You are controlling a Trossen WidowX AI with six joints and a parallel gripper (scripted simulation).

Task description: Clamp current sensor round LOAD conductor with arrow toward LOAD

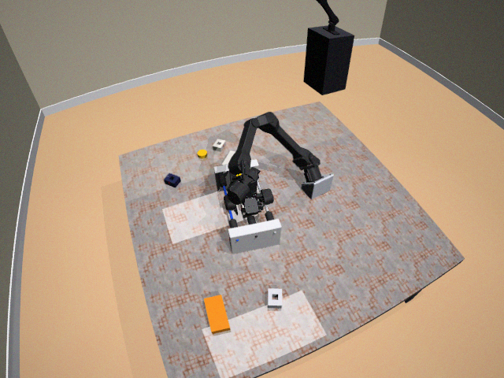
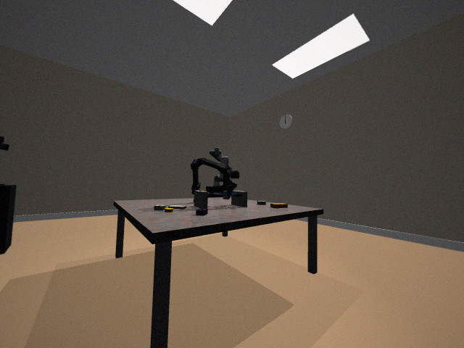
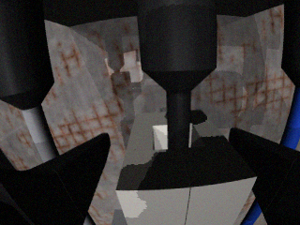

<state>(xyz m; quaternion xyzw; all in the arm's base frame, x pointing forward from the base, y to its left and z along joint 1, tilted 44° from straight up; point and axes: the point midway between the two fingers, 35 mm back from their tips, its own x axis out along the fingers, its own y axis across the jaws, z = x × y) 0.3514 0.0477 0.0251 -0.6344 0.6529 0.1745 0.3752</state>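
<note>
The gripper (image 1: 249, 209) (image 2: 225, 192) (image 3: 169, 137) is spread almost to its full width, its two fingers standing at 9 and 3 o'clock of the sensor (image 3: 152, 203) in the wrist view. It pinches nothing; a strip of table (image 1: 346, 260) (image 2: 225, 217) (image 3: 84, 112) shows between the 9 o'clock fingertip and the sensor, while contact at the 3 o'clock side cannot be judged. The sensor is at the dark middle conductor (image 3: 178, 105), which descends from 12 o'clock to its square window. The way its arrow points cannot be read, nor can its long axis be established; a fine seam on its near face runs roughly from 12 to 6 o'clock, its halves meeting there. Whether the latch has caught is not discernible. The sensor is a pale grey, flat-faced block, patched with shadow. The middle conductor is slender below a thick, tapered black sleeve. A smooth pale rod (image 3: 35, 124) lies towards 9 o'clock, and a glossy blue rod (image 3: 292, 122) towards 3 o'clock. In the top view, the near plate (image 1: 255, 239) is an upright grey rectangle, and the table surface is mottled grey with rust-coloured crosshatching.
</note>
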